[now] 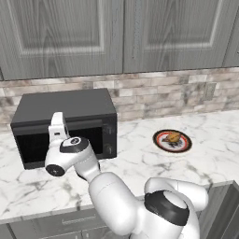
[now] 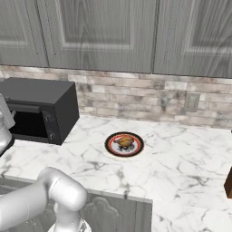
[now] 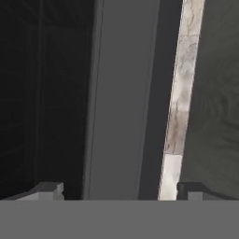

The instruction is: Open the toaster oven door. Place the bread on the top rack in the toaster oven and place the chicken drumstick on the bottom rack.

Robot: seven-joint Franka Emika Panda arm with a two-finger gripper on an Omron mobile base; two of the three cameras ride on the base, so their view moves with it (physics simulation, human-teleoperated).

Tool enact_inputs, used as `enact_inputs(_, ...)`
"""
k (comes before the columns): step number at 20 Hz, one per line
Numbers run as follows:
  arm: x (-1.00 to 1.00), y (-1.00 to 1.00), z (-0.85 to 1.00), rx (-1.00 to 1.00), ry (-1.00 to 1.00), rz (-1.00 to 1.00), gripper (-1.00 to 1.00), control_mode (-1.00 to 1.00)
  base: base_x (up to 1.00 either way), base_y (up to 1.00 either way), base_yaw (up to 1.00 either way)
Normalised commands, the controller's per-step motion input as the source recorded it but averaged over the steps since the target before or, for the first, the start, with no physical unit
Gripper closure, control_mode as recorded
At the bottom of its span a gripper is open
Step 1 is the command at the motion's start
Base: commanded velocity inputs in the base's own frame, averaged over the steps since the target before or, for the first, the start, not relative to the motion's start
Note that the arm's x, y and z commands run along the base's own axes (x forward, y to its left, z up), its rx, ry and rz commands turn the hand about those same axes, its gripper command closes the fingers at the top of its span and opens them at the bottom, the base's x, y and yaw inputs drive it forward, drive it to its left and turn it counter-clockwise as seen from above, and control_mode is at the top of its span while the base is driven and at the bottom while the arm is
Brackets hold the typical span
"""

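The black toaster oven stands at the left of the marble counter, against the brick backsplash. Its door with the dark glass looks closed. My gripper is at the top of the door front, open. In the hand view its fingertips stand wide apart on either side of the grey handle bar, with gaps on both sides and dark glass beside it. A red-rimmed plate to the oven's right carries orange-brown food; I cannot tell the bread and the chicken drumstick apart.
Grey wall cabinets hang above the counter. A wall outlet sits in the backsplash at the right. A brown object shows at the right edge. The counter's front edge runs close to my base.
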Motion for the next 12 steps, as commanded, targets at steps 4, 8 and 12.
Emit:
enact_inputs(4, -0.01, 0.30, -0.10, 0.00, -0.01, 0.00, -1.00, -1.00, 0.00, 0.00, 0.00)
enact_inputs(8, -0.06, 0.36, -0.12, 0.00, -0.02, -0.05, -1.00, -1.00, 0.00, 0.00, 0.00)
enact_inputs(12, -0.14, 0.35, -0.16, 0.00, -0.05, -0.09, -1.00, -1.00, 0.00, 0.00, 0.00)
